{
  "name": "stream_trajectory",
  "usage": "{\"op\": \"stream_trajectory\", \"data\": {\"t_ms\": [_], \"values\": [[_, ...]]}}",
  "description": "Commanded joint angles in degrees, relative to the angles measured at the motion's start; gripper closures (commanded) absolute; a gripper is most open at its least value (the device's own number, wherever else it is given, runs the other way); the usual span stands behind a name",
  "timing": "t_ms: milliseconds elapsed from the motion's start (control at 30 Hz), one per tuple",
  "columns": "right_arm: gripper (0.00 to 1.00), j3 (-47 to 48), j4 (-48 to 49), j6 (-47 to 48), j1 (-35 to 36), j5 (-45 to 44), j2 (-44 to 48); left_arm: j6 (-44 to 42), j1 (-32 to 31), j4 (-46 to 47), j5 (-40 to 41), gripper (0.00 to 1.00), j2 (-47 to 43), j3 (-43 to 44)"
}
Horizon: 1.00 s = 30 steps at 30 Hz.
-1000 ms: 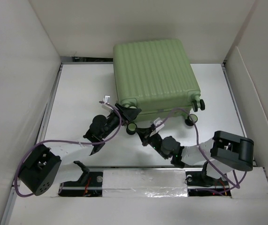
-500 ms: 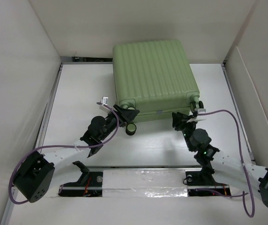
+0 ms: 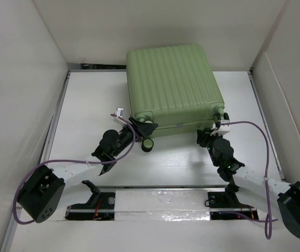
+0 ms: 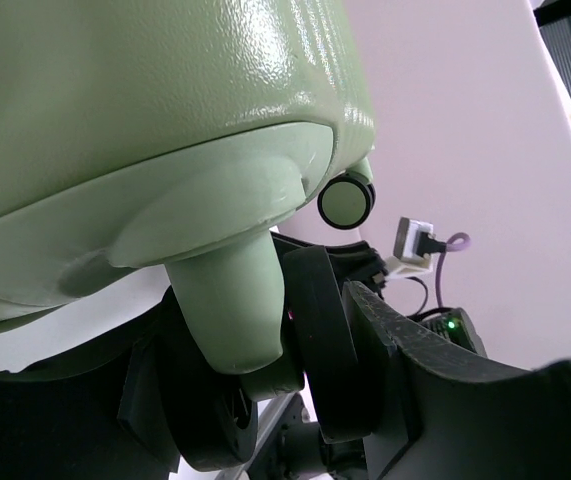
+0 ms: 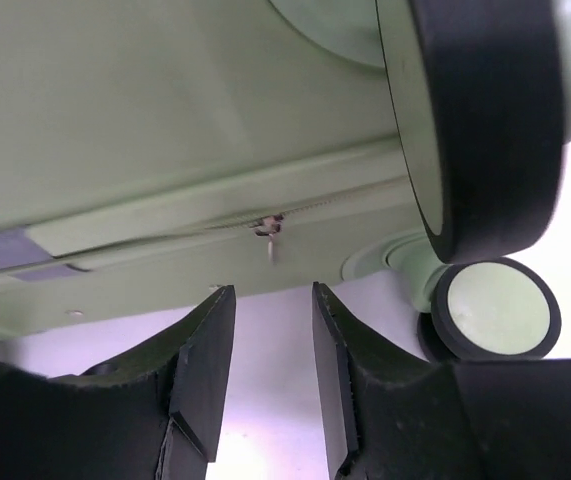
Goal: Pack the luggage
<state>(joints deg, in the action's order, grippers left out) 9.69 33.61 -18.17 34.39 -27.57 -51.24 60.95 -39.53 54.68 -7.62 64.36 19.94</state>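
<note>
The luggage, a light green ribbed hard shell, lies closed and flat at the back of the white table. My left gripper is at its near left corner, shut on a black-and-green wheel, with the green caster stem between the jaws. At the near right corner, my right gripper is open and holds nothing. Its fingertips stand just short of the zipper seam, where a small zipper pull hangs. Two wheels show at the right of that view.
A lower wheel of the luggage rests on the table beside the left gripper. White walls close in the table on the left, back and right. Purple cables loop from both wrists. The arm bases sit at the near edge.
My right arm has swung from the middle of the luggage's near edge to its right corner, and its jaws have opened. The left gripper has stayed on the wheel.
</note>
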Motion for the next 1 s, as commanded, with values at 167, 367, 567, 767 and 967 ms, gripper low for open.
{"op": "stream_trajectory", "data": {"t_ms": [167, 367, 567, 767, 967], "values": [[0.54, 3.31, 9.72, 1.91, -5.73, 5.41, -6.76, -7.6, -1.43, 16.08, -8.03, 1.0, -4.33, 2.29], [0.53, 3.84, 17.19, 4.9, -7.4, 10.16, -12.38, -7.95, -1.43, 15.46, -7.94, 1.0, -4.86, 2.29], [0.62, 4.55, 22.99, 7.45, -7.41, 14.65, -17.04, -7.69, -1.43, 16.43, -7.94, 1.0, -3.8, 1.59], [0.72, 4.55, 25.19, 7.63, -7.41, 16.5, -17.92, -7.77, -1.43, 16.69, -7.76, 1.0, -3.1, 1.5], [0.91, 3.4, 28.62, 7.54, -6.79, 12.81, -18.28, -7.42, -1.43, 17.31, -8.03, 1.0, -2.39, 1.68]]}}
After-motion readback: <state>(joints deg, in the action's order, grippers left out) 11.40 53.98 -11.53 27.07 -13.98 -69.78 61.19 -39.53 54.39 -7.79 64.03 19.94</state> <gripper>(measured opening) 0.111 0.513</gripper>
